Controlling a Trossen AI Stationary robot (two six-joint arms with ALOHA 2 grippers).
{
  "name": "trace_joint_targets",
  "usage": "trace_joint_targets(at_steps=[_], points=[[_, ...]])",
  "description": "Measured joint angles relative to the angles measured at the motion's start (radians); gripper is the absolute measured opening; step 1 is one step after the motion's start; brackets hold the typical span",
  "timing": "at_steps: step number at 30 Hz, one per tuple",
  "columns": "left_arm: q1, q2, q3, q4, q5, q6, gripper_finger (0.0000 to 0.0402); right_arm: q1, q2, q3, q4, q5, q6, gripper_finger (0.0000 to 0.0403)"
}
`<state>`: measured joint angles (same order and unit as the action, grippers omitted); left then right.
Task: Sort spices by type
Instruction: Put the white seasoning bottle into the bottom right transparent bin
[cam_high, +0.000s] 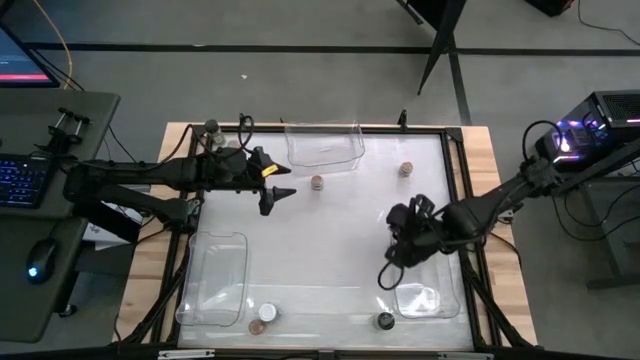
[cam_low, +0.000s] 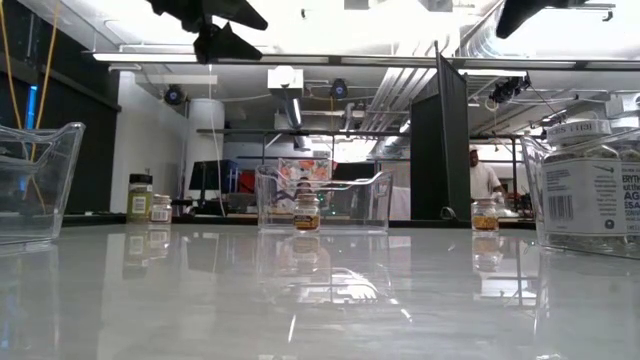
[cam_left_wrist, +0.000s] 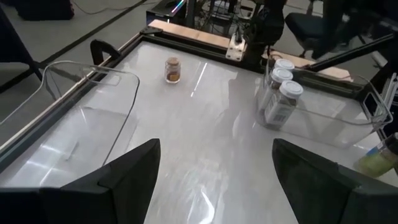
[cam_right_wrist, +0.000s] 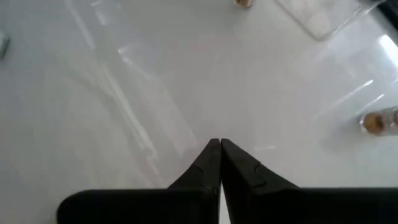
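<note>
Spice jars are scattered over the white table: one brown-lid jar sits in the open just in front of the far clear bin, another jar stands alone toward the far right, two small jars sit at the far-left corner outside the bins, a tan-lid jar and a white-lid jar stand touching or nearly so just outside the near-left bin, and a black-lid jar is at the near edge beside the near-right bin. Left wrist view shows three white-lid jars grouped in a clear bin across the table. Left gripper hovers above the table near the far-left area, fingers spread wide, holding nothing. Right gripper hangs over the table just left of the near-right bin, fingertips pressed together, nothing between them. Near-left and far bins look empty from above.
</note>
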<state>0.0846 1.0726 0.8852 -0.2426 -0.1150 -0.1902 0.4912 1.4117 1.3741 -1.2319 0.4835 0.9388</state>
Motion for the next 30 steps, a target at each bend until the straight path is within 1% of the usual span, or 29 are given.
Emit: trace_joint_targets(at_steps=[5, 13, 16, 20, 23, 26, 30], points=[[0.000, 0.000, 0.000, -0.007, 0.021, -0.015, 0.0294, -0.052, 0.000, 0.007, -0.012, 0.005, -0.029, 0.0000], [0.000, 0.000, 0.000, -0.013, 0.029, -0.023, 0.0294, -0.080, 0.000, 0.004, -0.039, -0.069, -0.050, 0.0000], [-0.001, 0.000, 0.000, -0.022, 0.089, -0.060, 0.0294, -0.079, -0.008, 0.004, -0.053, -0.097, -0.057, 0.0000], [-0.039, 0.000, 0.000, -0.021, 0.196, -0.144, 0.0294, -0.074, -0.034, 0.004, -0.052, -0.093, -0.058, 0.0000], [-0.124, 0.000, 0.005, -0.024, 0.223, -0.262, 0.0294, -0.074, -0.048, 0.004, -0.051, -0.068, -0.062, 0.0000], [-0.279, 0.023, 0.043, -0.065, 0.220, -0.339, 0.0294, -0.086, -0.053, 0.004, -0.051, -0.056, -0.094, 0.0000], [-0.520, 0.107, 0.146, -0.314, 0.112, -0.353, 0.0294, -0.110, -0.053, 0.003, -0.048, -0.055, -0.148, 0.0000]])
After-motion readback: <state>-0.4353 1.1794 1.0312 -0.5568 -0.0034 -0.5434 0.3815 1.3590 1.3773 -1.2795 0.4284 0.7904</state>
